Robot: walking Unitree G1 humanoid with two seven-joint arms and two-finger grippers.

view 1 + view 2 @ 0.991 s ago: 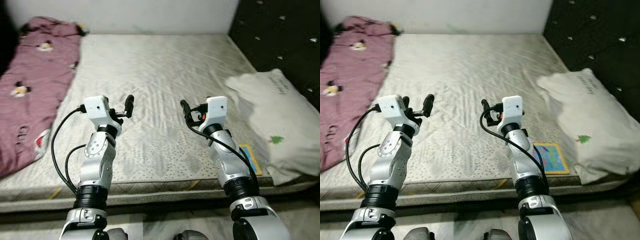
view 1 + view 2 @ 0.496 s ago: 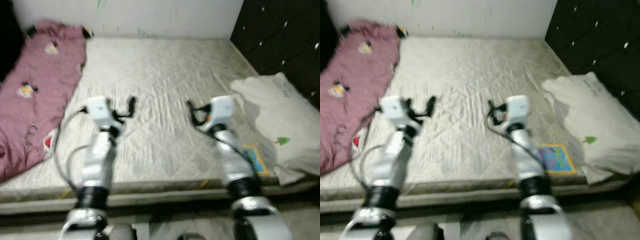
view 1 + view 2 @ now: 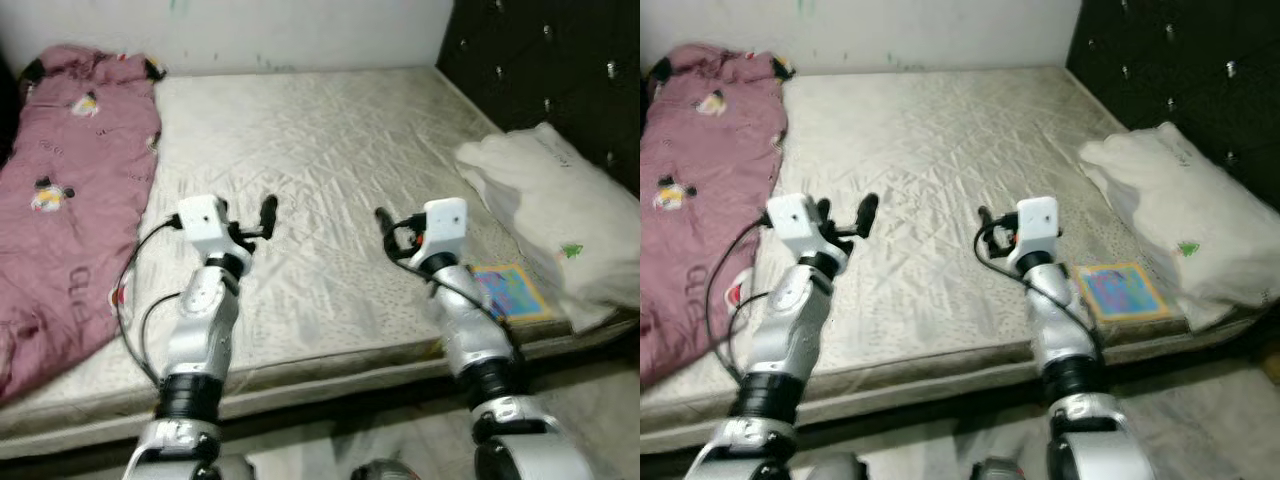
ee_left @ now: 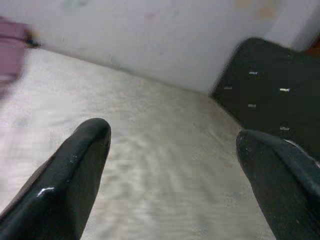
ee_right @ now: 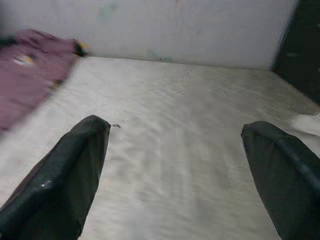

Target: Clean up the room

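Note:
A pink blanket [image 3: 70,190] with small cartoon prints lies crumpled along the left side of the bare mattress [image 3: 320,150]. At the right side by the dark headboard rests a white pillow [image 3: 545,210], and a colourful thin book [image 3: 508,290] lies flat beside it near the mattress's front edge. My left gripper [image 3: 250,218] hovers open over the front middle of the mattress, holding nothing. My right gripper [image 3: 395,228] hovers open at the same height, just left of the book, also empty. The wrist views look between the wide-apart fingers [image 4: 80,165] [image 5: 75,165] across the mattress to the white wall.
A black tufted headboard [image 3: 560,70] stands along the right. A white wall [image 3: 250,30] closes the far side. Pale floor [image 3: 400,440] runs in front of the bed's front edge.
The whole picture has shifted and tilted, so the camera has moved. Both arms keep the same raised pose with their fingers apart.

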